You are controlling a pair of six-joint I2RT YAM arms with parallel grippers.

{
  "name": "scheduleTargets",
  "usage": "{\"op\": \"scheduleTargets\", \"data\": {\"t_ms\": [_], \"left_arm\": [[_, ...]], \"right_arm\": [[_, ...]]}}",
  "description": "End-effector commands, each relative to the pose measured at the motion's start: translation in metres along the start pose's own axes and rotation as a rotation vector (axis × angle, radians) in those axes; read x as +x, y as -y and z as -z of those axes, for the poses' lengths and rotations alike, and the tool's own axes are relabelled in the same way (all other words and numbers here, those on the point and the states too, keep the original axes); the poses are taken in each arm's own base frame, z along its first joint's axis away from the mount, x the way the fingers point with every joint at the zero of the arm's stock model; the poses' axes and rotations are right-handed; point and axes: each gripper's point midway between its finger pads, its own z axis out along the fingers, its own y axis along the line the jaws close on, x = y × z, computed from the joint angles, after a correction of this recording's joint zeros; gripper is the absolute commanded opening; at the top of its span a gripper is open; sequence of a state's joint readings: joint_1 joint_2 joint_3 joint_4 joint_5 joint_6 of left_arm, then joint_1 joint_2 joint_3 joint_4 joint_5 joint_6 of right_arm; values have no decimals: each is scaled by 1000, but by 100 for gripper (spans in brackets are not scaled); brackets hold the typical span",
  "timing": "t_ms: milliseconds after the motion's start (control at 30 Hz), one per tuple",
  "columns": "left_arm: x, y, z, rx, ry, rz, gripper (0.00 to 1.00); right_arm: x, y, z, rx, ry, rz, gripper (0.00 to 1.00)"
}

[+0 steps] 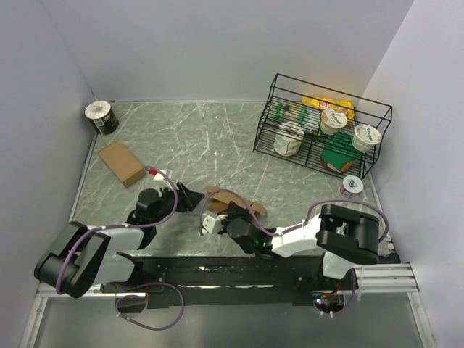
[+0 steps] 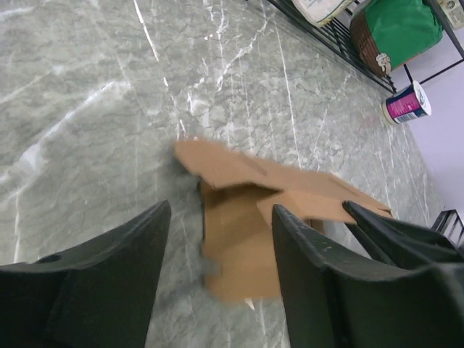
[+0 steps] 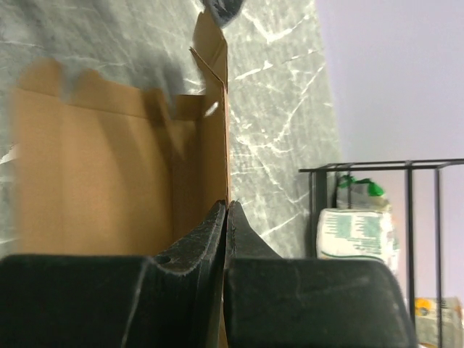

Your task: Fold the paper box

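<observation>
We see our right gripper [image 3: 226,206] nearest, clenched on the upright wall edge of the paper box [image 3: 94,174], mid-table by the arms. Our left gripper [image 2: 221,210] hangs released just beside the box's left edge. Open table [image 1: 210,130] extends to the wire rack [image 1: 270,116].

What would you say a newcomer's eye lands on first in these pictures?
Most likely the half-folded paper box at the near middle of the marble table, one upright wall pinched in the shut right gripper while the open left gripper hovers just beside it. Next comes the black wire rack at the far right, holding lidded cups and a green packet.
</observation>
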State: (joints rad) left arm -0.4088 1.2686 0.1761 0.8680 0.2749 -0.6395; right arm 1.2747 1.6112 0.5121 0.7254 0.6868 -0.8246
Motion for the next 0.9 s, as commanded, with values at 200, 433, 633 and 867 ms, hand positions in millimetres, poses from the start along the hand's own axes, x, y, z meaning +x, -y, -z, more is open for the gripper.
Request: {"op": "scheduleTargets", "data": {"t_ms": [200,433,633,867], "left_arm": [[-21,13,9,31,66,-48,73],[-27,21,12,55,91,-43,80],[-53,42,30,109,186,-125,89],[-23,36,27,97,84,-120,70]], "right_arm": [[26,-1,-9,-156,-76,-116,0],[18,23,-8,-238,-43,-244,0],[20,48,-4,-315,-47,-353,0],[28,46,-14,-364,-49,-394,0]]}}
